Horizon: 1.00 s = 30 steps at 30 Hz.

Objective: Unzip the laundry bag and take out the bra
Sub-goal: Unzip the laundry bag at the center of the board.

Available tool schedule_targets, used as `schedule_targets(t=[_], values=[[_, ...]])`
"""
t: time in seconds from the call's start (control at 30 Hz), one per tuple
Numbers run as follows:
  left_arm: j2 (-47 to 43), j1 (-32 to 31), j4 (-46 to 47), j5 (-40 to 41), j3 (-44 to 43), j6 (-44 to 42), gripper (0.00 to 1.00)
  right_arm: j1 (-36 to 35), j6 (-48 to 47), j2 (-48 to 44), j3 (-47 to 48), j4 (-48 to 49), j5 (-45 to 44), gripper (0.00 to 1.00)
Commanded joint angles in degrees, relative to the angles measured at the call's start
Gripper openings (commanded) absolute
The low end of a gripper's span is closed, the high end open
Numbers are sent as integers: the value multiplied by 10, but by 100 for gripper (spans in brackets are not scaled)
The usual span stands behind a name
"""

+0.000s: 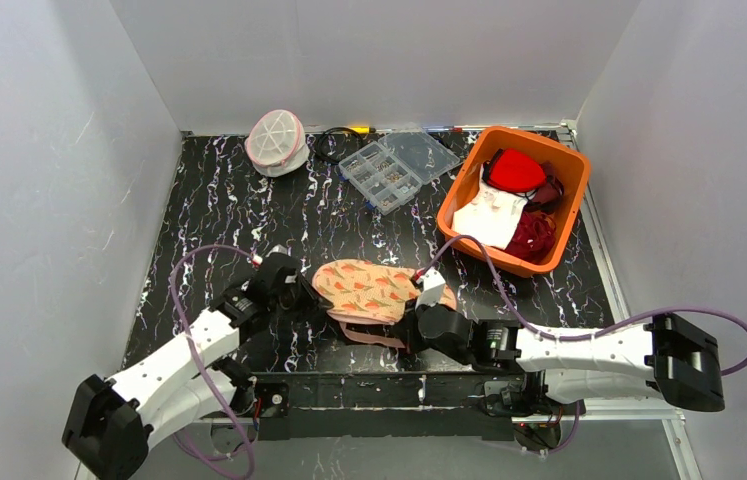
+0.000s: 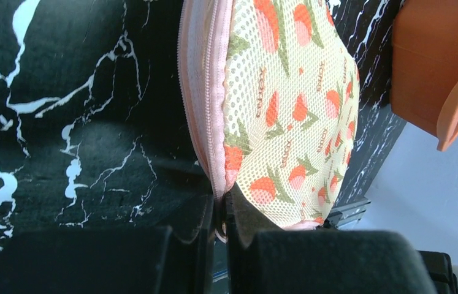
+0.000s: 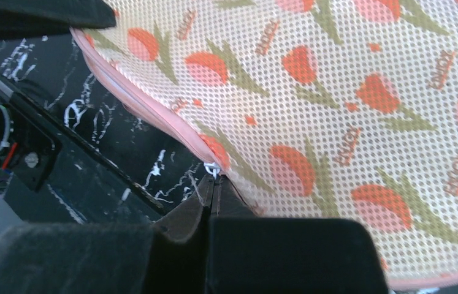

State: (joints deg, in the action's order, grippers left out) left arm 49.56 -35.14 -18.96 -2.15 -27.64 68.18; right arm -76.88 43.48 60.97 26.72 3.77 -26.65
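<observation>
A cream mesh laundry bag (image 1: 364, 288) printed with orange tulips, its rim a pink zip, lies at the near middle of the black marble table between both arms. My left gripper (image 1: 307, 290) is at its left end, shut on the pink zip rim (image 2: 214, 122). My right gripper (image 3: 213, 179) is at the middle of the bag's near edge, shut on the small white zip pull (image 3: 214, 168). A white dome-shaped mesh laundry bag (image 1: 276, 140) with a pink rim stands apart at the back left. The bra is hidden.
An orange bin (image 1: 469, 185) holding red and white clothes stands at the back right. A clear plastic compartment box (image 1: 399, 165) lies open at the back middle, with a black cable (image 1: 329, 145) beside it. White walls close in three sides.
</observation>
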Motion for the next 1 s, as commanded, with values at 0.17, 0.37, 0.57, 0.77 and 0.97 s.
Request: schedule_targets(t=[0.17, 0.37, 0.57, 0.77, 0.97], values=[[113, 41, -13, 22, -84, -103, 0, 0, -26, -38, -16, -82, -54, 1], [58, 41, -9, -34, -49, -90, 54, 0, -28, -33, -21, -58, -36, 1], [-90, 37, -74, -71, -5, -29, 82, 0, -33, -19, -15, -3, 3, 1], [-119, -57, -53, -35, 9, 59, 84, 0, -36, 36, 13, 48, 49, 1], [20, -157, -3, 41, -46, 80, 85, 0, -37, 68, 34, 67, 68, 1]])
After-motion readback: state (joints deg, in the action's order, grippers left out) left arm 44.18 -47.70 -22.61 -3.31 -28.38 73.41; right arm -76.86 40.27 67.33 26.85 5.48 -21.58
